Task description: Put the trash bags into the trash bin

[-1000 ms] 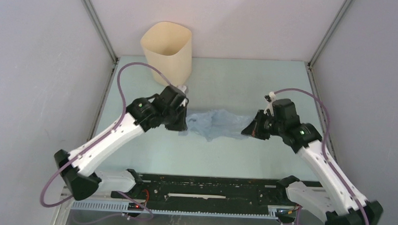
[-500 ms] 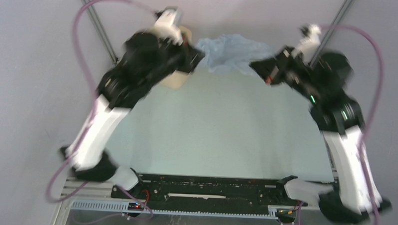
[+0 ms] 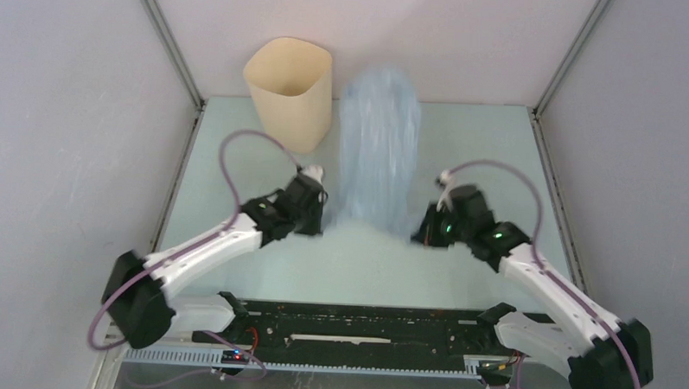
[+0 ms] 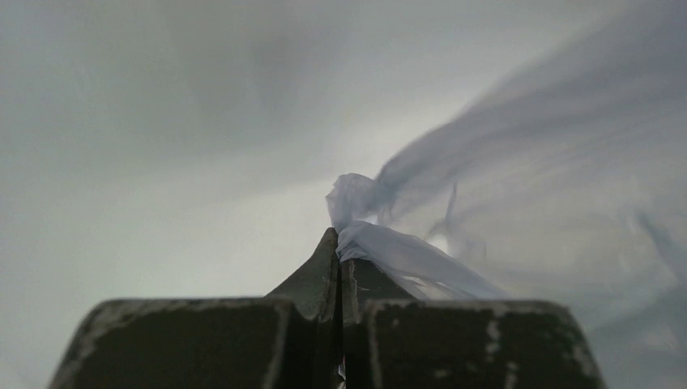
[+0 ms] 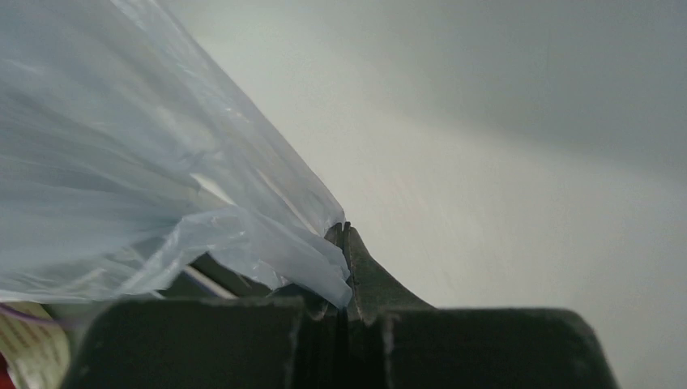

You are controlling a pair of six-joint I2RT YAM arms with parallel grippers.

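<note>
1. The trash bin (image 3: 288,89) stands upright at the far left of the table (image 3: 481,156), and nothing shows over its rim.
2. The left gripper (image 3: 319,216) sits in front of the bin, its jaws pressed together on a twisted corner of the trash bag (image 3: 379,152).
3. The bag rises as a tall, blurred pale-blue column between the 2 grippers, just right of the bin and outside it.
4. The right gripper (image 3: 420,233) pinches the bag's other lower corner, its jaws closed tight on the thin film.
</note>
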